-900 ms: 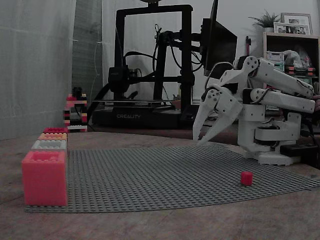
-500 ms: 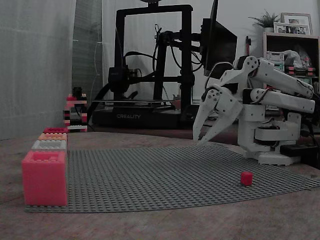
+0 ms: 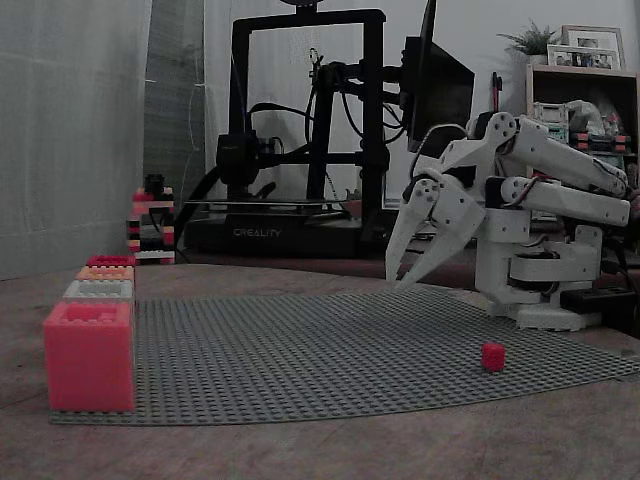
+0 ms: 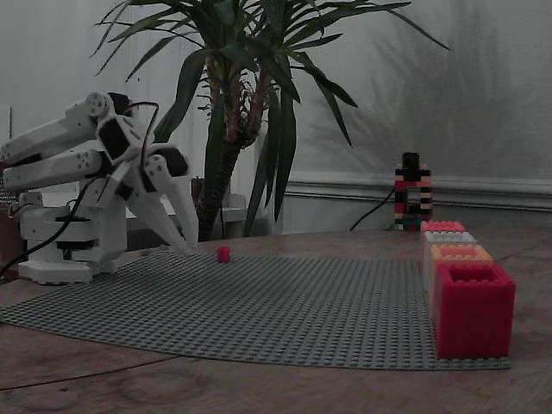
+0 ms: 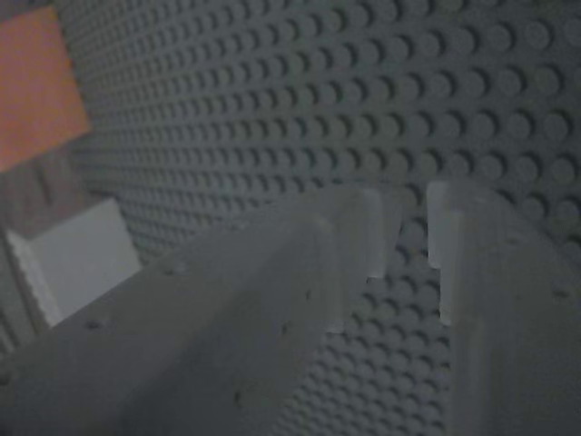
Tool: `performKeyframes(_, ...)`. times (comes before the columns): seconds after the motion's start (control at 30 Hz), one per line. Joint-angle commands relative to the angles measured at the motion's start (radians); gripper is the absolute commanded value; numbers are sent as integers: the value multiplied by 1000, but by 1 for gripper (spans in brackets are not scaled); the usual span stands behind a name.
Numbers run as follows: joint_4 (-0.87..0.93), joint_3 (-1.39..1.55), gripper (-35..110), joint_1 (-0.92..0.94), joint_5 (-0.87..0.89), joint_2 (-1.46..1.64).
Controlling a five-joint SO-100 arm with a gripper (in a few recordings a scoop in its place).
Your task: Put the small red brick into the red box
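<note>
Gripper: the white gripper [image 3: 397,277] hangs tips-down just above the grey studded baseplate [image 3: 330,350], fingers slightly parted with only a narrow gap between the tips in the wrist view [image 5: 413,227], nothing between them.
Small red brick: the small red brick [image 3: 492,356] sits alone on the baseplate, near the gripper but clear of it (also seen from the other side [image 4: 223,254]).
Red box: the red box [image 4: 442,226] stands at the far end of a row of boxes along the baseplate's edge, well apart from the brick.
Background: a striped brick tower [image 4: 411,191] stands beyond the row.
</note>
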Motion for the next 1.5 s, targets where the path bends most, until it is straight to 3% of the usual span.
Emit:
performKeyframes(0.0,-17,-75,0,-57,54,-9)
performKeyframes(0.6,-6,-433,0,-472,186,-351)
performKeyframes(1.1,-5,-548,0,-692,124,-607)
performKeyframes(1.47,124,-742,0,-854,49,-828)
